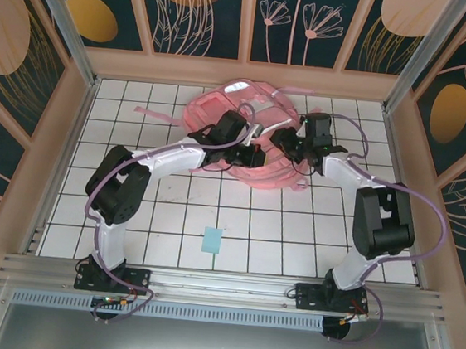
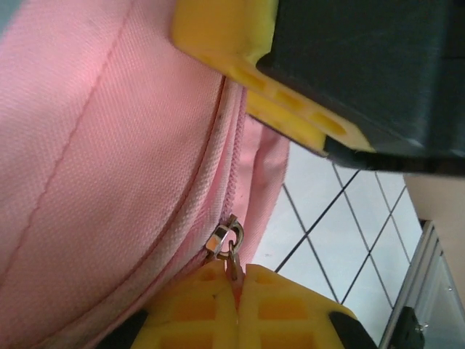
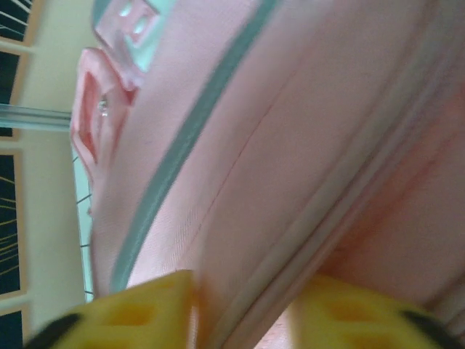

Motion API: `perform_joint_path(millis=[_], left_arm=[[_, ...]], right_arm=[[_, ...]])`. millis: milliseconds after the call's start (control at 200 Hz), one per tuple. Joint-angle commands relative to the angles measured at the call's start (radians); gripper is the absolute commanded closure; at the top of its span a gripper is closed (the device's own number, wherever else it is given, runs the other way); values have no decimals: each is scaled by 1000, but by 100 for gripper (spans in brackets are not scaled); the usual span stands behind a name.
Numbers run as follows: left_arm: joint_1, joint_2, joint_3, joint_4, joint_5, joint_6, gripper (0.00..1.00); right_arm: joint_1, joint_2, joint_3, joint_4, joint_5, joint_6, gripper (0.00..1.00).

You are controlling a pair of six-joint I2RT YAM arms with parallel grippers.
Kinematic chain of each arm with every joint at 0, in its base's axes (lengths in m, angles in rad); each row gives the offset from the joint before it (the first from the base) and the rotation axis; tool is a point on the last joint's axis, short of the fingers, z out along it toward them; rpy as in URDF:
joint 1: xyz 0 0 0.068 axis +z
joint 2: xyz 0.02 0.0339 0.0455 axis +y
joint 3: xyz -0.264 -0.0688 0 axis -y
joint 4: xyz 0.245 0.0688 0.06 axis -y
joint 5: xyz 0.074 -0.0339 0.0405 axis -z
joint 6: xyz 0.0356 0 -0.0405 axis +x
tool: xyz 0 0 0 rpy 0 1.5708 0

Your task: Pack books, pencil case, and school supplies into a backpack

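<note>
My left gripper (image 2: 236, 285) is pinched tight on the zipper pull (image 2: 231, 246) of the pink backpack (image 2: 109, 182). My right gripper (image 3: 243, 313) straddles a backpack seam at a narrow gap; I cannot tell whether it clamps. The backpack lies at 12 o'clock, near the back wall (image 1: 243, 74). Bare tiled table (image 1: 293, 239) spreads toward 6 o'clock, where the light-blue pad (image 1: 212, 241) lies.

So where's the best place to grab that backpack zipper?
By the small metal pull tab hanging off the slider. It is thin and flat and sticks out from the backpack seam, so pinch its faces from its free end, as the left gripper does.
</note>
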Motion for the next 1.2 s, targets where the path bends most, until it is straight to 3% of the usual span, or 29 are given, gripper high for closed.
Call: perform_joint_path(millis=[0,95,260,365,570,625,650,741,806,941,1021,1111,1196], left_arm=[[-24,-92,-42,35,42,59,100],[17,-109,-50,-44,-67,85,100],[180,-143,-114,-88,-215,107,100],[202,-156,-99,-129,-320,148,100],[203,-148,-79,-108,-282,120,100],[202,-163,-101,-73,-246,97,100],[202,-172,-117,-52,-230,86,96],[202,-201,-155,-12,-210,69,77],[202,-215,-178,4,-222,65,63],[203,-281,-234,38,-284,44,37],[204,-305,-265,69,-294,31,28],[204,-313,-282,88,-272,9,27],[199,-310,-303,120,-215,-9,34]], right_arm=[[14,22,30,92,13,14,100],[10,-20,0,76,58,-16,100],[-4,-73,1,-8,125,-112,100],[-15,-69,20,-28,121,-135,100],[17,-37,104,-87,109,-182,100],[34,-48,113,-107,128,-197,94],[42,-54,115,-113,137,-205,91],[64,-65,139,-174,172,-229,59],[75,-88,139,-208,203,-237,49],[133,-180,127,-302,264,-260,46],[205,-220,135,-396,334,-271,46],[270,-254,123,-465,398,-247,46],[284,-279,91,-459,400,-199,46]])
